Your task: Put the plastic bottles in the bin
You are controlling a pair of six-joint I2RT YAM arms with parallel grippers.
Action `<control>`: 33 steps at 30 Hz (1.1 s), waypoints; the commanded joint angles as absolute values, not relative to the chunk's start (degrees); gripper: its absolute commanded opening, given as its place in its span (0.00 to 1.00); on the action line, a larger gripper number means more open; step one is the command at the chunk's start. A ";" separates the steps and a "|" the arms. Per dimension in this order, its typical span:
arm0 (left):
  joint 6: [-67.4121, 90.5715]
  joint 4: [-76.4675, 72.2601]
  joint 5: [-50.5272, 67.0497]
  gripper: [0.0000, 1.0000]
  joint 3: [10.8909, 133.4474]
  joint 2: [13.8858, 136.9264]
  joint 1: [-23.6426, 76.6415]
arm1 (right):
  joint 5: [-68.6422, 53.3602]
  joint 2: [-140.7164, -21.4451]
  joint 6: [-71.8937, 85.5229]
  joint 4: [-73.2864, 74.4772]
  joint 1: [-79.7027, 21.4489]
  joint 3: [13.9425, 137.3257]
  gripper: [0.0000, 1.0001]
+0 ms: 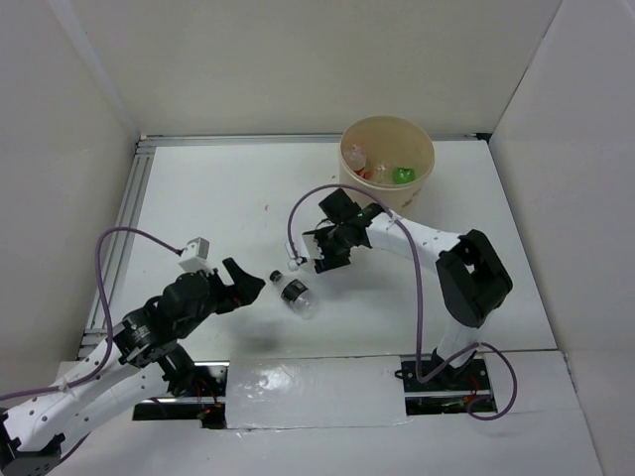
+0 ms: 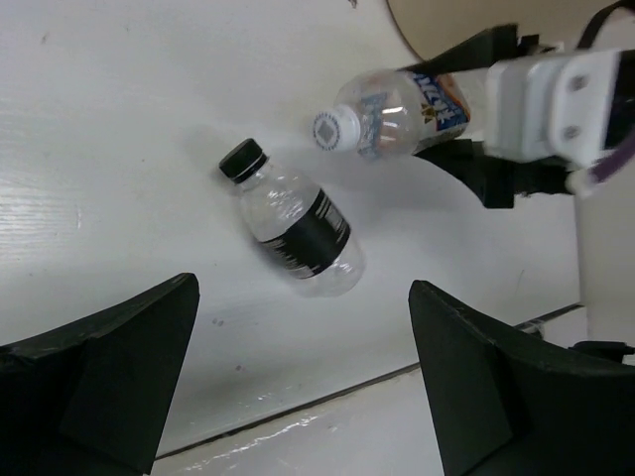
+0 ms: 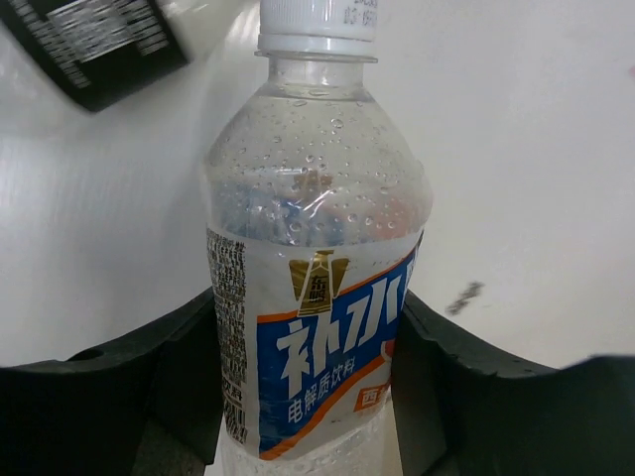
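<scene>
The bin (image 1: 429, 159) stands at about 1 o'clock on the white table (image 1: 198, 198), up against the far edge. Down inside it I can see a green bottle (image 1: 402, 176) toward its 4 o'clock side and at least 2 clear ones with red on them (image 1: 355, 156) toward 9 o'clock.

At the bin's 7 o'clock, the right gripper (image 3: 313, 337) has its 2 black fingers (image 3: 119, 387) pressed against either side of a white-capped bottle (image 2: 397, 107). They pinch it across its blue-and-white label. The bottle lies roughly level in the grip, with its cap pointing away from the bin toward 8 o'clock. The left wrist view shows a shadow on the table beneath it.

A black-capped bottle (image 2: 293, 233) with a dark label lies on its side on the table, just at 6 o'clock of the held bottle's cap and apart from it. Its cap points toward 10 o'clock in the overhead view.

The left gripper (image 1: 244, 280) sits at 9 o'clock of that lying bottle, near it but not touching. Its jaws are spread as wide as they go, with nothing between them, and open toward the bottle.
</scene>
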State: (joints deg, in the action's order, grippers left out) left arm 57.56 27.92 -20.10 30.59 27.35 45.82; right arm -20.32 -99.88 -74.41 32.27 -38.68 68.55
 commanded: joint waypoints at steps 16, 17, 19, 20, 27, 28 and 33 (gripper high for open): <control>69.26 27.70 -13.28 1.00 26.99 39.19 46.58 | -17.67 -91.41 -29.36 22.16 -34.12 103.97 0.20; 69.26 25.68 -13.27 1.00 26.98 39.90 46.58 | -17.67 -91.41 -28.14 22.15 -32.27 103.97 0.21; 69.96 24.88 -13.27 1.00 26.19 42.35 46.58 | -18.45 -91.41 -26.90 22.15 -26.74 103.36 0.23; 69.96 24.87 -13.97 1.00 25.58 43.15 46.58 | -18.46 -90.88 -26.89 23.02 -25.24 102.84 0.24; 69.43 19.61 -15.64 1.00 25.58 51.93 47.64 | -23.28 -90.26 -26.89 28.56 -14.87 100.11 0.94; 69.43 18.99 -16.25 1.00 25.58 53.16 48.25 | -24.77 -90.26 -26.89 29.78 -14.07 100.72 1.00; 68.82 18.11 -18.45 1.00 26.72 60.02 49.83 | -30.31 -88.78 -25.66 31.64 -10.03 101.43 1.00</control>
State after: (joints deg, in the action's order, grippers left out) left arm 69.14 20.60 -15.68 25.71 58.08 48.77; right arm -25.26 -93.10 -27.27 29.45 -11.86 100.09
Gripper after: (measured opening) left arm 0.995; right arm 0.994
